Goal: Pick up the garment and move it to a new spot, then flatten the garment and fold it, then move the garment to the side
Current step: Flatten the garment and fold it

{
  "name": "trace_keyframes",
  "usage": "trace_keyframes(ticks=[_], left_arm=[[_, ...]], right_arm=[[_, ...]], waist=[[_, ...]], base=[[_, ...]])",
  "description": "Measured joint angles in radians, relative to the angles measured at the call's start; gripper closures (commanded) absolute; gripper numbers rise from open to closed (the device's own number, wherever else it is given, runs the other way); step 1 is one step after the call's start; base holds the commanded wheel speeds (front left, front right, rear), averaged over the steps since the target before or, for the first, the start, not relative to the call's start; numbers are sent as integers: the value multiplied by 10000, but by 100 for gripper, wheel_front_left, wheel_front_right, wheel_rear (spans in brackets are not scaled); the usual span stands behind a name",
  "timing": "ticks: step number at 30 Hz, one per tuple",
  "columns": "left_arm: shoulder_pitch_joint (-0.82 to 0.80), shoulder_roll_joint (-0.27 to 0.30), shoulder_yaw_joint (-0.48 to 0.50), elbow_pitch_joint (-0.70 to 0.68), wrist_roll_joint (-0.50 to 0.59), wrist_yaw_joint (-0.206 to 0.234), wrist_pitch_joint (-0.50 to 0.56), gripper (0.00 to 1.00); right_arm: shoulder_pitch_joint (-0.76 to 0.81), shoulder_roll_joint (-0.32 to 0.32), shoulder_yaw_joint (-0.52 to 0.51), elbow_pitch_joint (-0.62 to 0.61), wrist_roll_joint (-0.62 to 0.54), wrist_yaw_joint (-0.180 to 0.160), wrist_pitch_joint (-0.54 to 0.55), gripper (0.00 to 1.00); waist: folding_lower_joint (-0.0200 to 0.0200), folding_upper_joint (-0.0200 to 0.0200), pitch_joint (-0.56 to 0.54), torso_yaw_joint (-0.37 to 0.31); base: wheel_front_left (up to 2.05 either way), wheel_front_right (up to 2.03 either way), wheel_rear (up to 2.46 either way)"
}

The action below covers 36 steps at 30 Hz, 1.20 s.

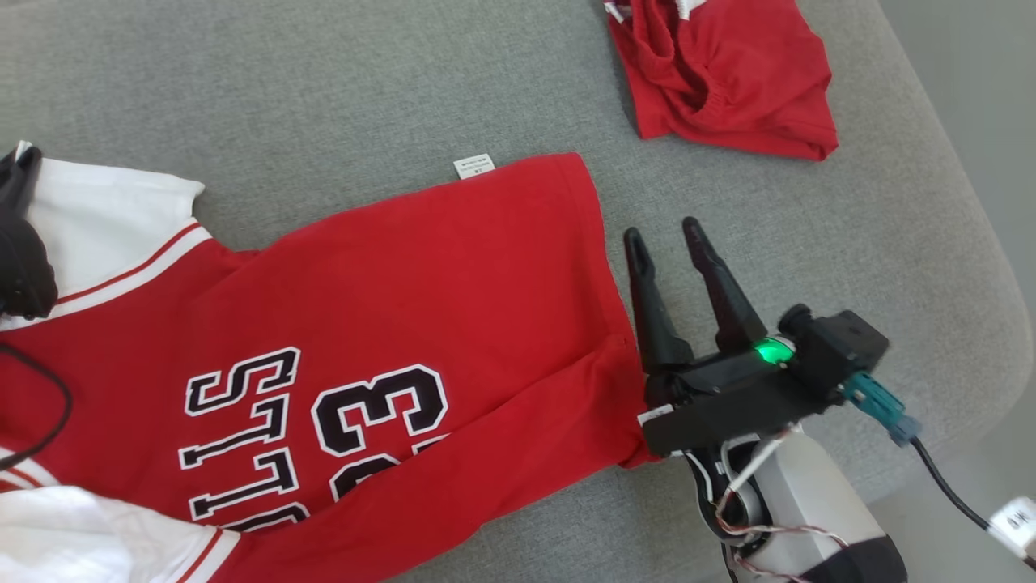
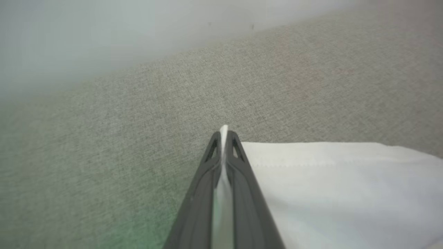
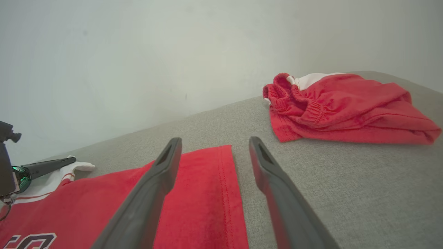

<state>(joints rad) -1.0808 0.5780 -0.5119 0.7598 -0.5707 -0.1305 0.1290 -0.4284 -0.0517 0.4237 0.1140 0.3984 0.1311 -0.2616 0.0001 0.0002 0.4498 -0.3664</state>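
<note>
The garment point(image 1: 421, 283) is a red jersey with white sleeves and black "33" lettering, lying spread on a grey cushion point(image 1: 324, 89). My left gripper point(image 1: 27, 155) sits at the far left, shut on the white sleeve point(image 1: 105, 219). In the left wrist view its fingers point(image 2: 224, 133) pinch a thin fold of the white sleeve point(image 2: 346, 186). My right gripper point(image 1: 664, 233) stands open just right of the jersey's hem, nothing between its fingers. In the right wrist view the right gripper point(image 3: 214, 141) straddles the hem edge of the garment point(image 3: 204, 193), and the left gripper point(image 3: 52, 164) shows at far left.
Crumpled red shorts point(image 1: 728, 73) lie at the back right of the cushion, also seen as red shorts point(image 3: 346, 114) ahead of my right gripper. The cushion's rounded edge point(image 1: 979, 267) drops off to the right. A pale wall point(image 3: 173, 52) stands behind.
</note>
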Motion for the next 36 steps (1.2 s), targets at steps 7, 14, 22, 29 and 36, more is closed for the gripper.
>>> trace_keyframes(ticks=[7, 14, 22, 29, 36], left_arm=[[-196, -44, -568, 10, -186, 0, -625, 100], [-217, -213, -1032, -410, -401, 0, -1266, 100], [-26, -341, -1260, -976, -401, 2, -1774, 100], [88, -424, -1361, -1434, -401, 50, -1964, 100], [122, -535, -1446, -1801, -403, 150, -2004, 100]], right_arm=[[-1018, 10, -4, 1923, -382, 0, 109, 0], [-2615, 10, -255, 3730, -265, 0, 959, 0], [-3983, 12, -800, 5651, -136, 0, 1480, 0], [-4890, 4, -1122, 7279, -81, 0, 1829, 0], [-5506, 8, -1174, 8704, -73, 0, 1845, 100]], waist=[[-1, -1, -247, 243], [-1, -1, -395, 715], [0, -1, -478, 1284], [-1, -1, -525, 1707], [-1, -2, -492, 2001]], base=[[0, 0, 0], [0, 0, 0], [0, 0, 0], [0, 0, 0], [0, 0, 0]])
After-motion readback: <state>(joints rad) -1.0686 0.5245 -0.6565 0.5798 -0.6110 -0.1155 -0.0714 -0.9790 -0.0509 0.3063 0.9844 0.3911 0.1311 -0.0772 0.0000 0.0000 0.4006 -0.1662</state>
